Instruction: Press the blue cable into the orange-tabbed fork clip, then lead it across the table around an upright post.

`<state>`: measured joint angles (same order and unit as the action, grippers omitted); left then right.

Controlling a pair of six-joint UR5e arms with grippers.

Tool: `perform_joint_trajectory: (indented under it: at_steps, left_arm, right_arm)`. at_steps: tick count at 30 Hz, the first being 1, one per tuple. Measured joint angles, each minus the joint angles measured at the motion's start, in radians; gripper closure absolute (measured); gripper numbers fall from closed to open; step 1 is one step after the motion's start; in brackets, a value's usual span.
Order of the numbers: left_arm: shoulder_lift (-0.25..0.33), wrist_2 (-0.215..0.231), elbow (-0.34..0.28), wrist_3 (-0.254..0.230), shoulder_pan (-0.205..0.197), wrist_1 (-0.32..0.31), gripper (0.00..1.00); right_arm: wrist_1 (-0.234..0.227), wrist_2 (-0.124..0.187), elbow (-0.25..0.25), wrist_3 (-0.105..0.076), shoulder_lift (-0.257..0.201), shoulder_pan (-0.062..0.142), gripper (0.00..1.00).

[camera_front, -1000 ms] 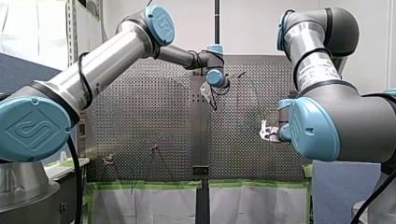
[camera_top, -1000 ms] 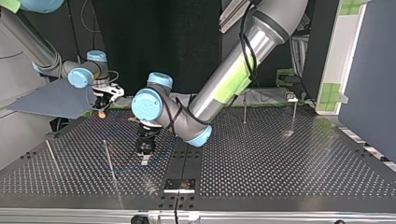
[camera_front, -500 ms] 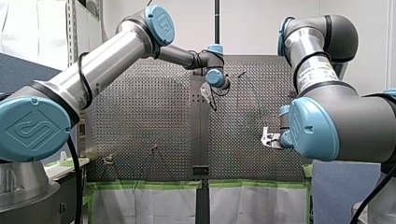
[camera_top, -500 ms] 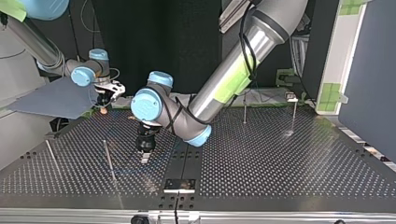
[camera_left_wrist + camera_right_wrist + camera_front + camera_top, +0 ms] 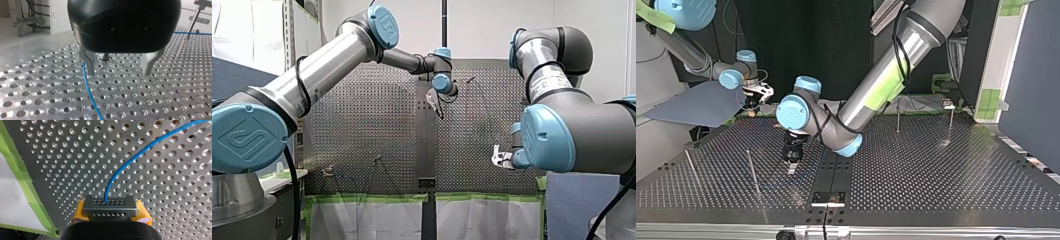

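Left gripper (image 5: 119, 67): released. We see its metal fingers (image 5: 88, 62) spread wide with the tips just above the table (image 5: 37, 100), and nothing is held. The blue cable (image 5: 88, 91) lies flat on the perforated plate and runs up to the tip of one finger. We cannot tell whether it passes between the fingers or just outside that one. Further ahead of this gripper, another stretch of blue cable runs along the plate to the foot of a post (image 5: 197, 11).

Right gripper (image 5: 110, 207): clenched on the blue cable. The cable comes out from between the two dark fingertips, which are pressed together. The yellow pads (image 5: 78, 213) sit on either side of it. From there it curves away over the plate. A strip of green tape (image 5: 23, 178) runs along the table edge beside this gripper.

In the top view we have the right gripper at the view's left, near the table's far edge and lifted clear of the plate. The left gripper is near the middle, pointing straight down and close to the surface, well apart from the right one. A thin upright rod (image 5: 752, 172) stands near it, to the view's left. A second rod (image 5: 691, 170) stands further left, and two more (image 5: 897, 117) are over at the view's right.

The front view agrees: our left arm reaches past the centre line, and the right gripper is low at the view's right.
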<state>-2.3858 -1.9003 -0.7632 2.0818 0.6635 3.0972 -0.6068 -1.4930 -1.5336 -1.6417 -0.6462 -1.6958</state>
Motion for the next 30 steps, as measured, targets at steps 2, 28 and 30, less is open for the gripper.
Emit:
perform_joint_trajectory:
  at_steps: [2,28,30]
  left_arm:
    - [0.0,-0.004,0.0,0.001,0.0,0.001,0.09]
    - [0.0,-0.019,-0.001,0.0,0.0,0.002,0.09]
    - [0.0,-0.019,-0.001,0.0,0.0,0.002,0.09]
  right_arm:
    - [-0.003,-0.001,0.0,0.0,0.003,0.0,1.0]
    - [-0.066,-0.005,0.0,0.002,0.095,0.018,1.0]
    - [-0.068,-0.004,0.0,0.004,0.099,0.022,1.0]
